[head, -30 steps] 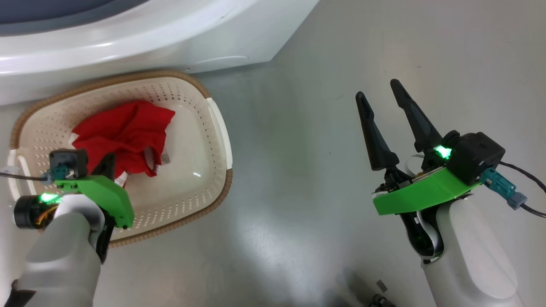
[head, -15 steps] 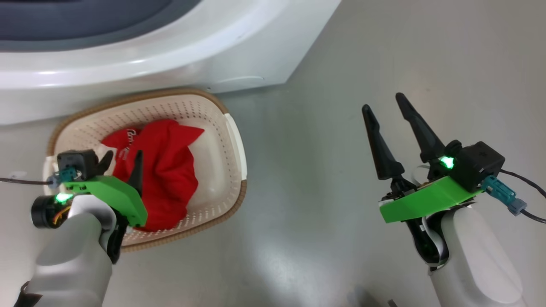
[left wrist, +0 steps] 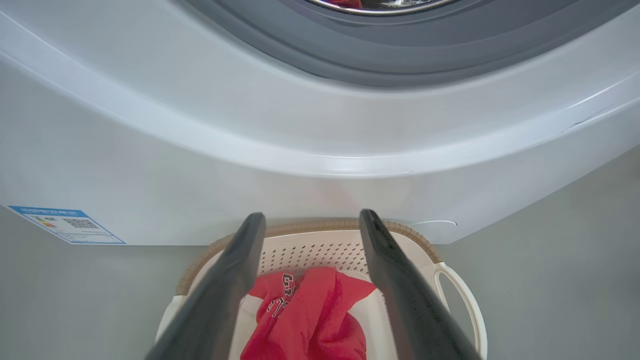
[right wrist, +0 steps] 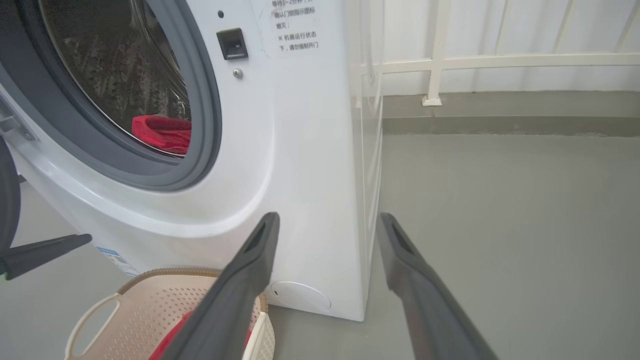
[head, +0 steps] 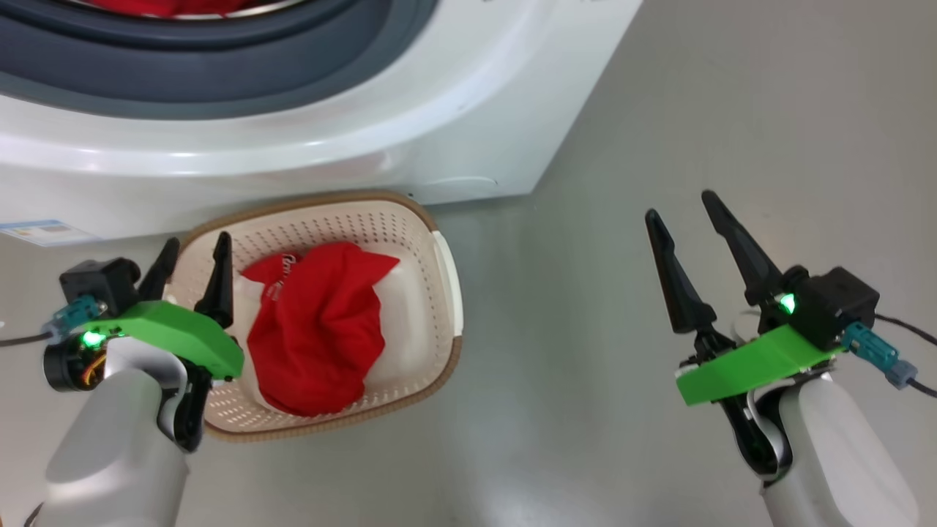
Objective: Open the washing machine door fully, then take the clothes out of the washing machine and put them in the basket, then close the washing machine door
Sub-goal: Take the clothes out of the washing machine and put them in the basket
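Note:
The white washing machine [head: 410,110] stands with its opening uncovered. Red clothes [right wrist: 162,132] lie in its steel drum. A dark curved edge at the far left border looks like the swung-open door [right wrist: 6,195]. The cream basket [head: 439,293] sits on the floor against the machine's front and holds a red garment [head: 315,337] with white lettering [left wrist: 280,300]. My left gripper [head: 194,260] is open and empty above the basket's left rim, its fingers [left wrist: 235,270] pointing at the machine. My right gripper [head: 681,206] hangs open and empty over bare floor to the right.
Grey floor [head: 585,410] spreads right of the basket and machine. A white railing [right wrist: 500,60] and a low kerb run behind. A blue label [left wrist: 67,225] marks the machine's lower front left. The machine's right corner [right wrist: 365,280] stands close to my right fingers [right wrist: 250,270].
My left gripper has opened and let the red garment drop into the basket, then lifted clear toward the left rim. The head view has tilted up toward the machine. The right gripper stays open.

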Available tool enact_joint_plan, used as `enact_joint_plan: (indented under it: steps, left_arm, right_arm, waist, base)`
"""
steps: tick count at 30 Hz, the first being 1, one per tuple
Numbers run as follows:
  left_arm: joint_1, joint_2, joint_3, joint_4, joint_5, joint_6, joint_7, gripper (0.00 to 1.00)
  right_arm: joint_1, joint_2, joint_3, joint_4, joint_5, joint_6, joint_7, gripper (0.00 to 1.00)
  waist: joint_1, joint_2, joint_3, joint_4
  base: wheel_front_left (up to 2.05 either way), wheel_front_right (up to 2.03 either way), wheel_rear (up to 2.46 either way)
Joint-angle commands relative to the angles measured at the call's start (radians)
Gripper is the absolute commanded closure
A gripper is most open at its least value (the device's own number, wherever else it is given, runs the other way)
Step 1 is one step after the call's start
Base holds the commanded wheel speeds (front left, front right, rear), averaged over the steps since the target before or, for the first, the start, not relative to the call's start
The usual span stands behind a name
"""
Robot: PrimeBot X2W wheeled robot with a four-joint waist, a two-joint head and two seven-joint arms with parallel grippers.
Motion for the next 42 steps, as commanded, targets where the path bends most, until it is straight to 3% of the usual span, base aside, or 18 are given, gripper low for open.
enact_joint_plan:
  steps: [1,11,23,34,42]
  left_arm:
    - [0.035,0.028,0.068,-0.058,0.039,-0.003,-0.012,0.00]
    - [0.180,-0.018,0.276,-0.306,0.215,-0.003,-0.012,0.00]
    - [0.368,-0.054,0.420,-0.550,0.331,-0.003,-0.012,0.00]
    - [0.556,-0.089,0.518,-0.731,0.378,-0.003,-0.012,0.00]
    - [0.624,-0.117,0.536,-0.781,0.383,-0.003,-0.012,0.00]
  right_arm:
    - [0.040,-0.009,0.011,-0.019,0.003,0.002,-0.005,0.00]
    - [0.091,-0.035,0.006,-0.009,0.016,0.002,-0.005,0.00]
    - [0.166,-0.057,-0.016,-0.009,0.032,0.002,-0.005,0.00]
    - [0.231,-0.069,-0.036,-0.018,0.037,0.002,-0.005,0.00]
    - [0.259,-0.070,-0.050,-0.025,0.040,0.002,-0.005,0.00]
  waist:
    - [0.0000,-0.0001,-0.041,0.032]
    - [0.0000,-0.0001,-0.134,0.061]
    - [0.0000,-0.0001,-0.221,0.079]
    - [0.0000,-0.0001,-0.273,0.083]
    - [0.0000,-0.0001,-0.294,0.085]
  base:
    - [0.00,0.00,0.00]
    - [0.00,0.00,0.00]
    - [0.00,0.00,0.00]
    - [0.00,0.00,0.00]
    - [0.00,0.00,0.00]
